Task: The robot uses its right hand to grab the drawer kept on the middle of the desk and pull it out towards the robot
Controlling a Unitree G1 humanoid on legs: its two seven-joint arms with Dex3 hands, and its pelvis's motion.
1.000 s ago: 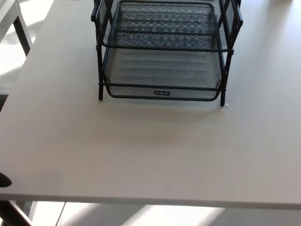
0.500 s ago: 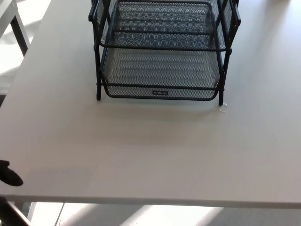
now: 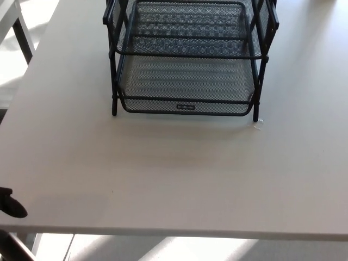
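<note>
A black wire-mesh drawer rack (image 3: 187,60) stands at the far middle of the pale desk (image 3: 174,168). Its lowest drawer (image 3: 186,106) carries a small label on the front rim and sits pushed into the frame, and a second mesh drawer (image 3: 187,32) lies above it. The rack's top is cut off by the picture's upper edge. A small black part of my left hand (image 3: 10,204) shows at the left edge near the desk's front corner, far from the rack. My right hand does not show.
A small whitish scrap (image 3: 258,125) lies on the desk by the rack's front right leg. A second table's dark leg (image 3: 23,38) stands at the upper left. The desk's front edge runs along the bottom, with bright floor below it.
The black part of my left hand has come a little further into view at the left edge. The whole picture shifted slightly; the rack itself has not moved.
</note>
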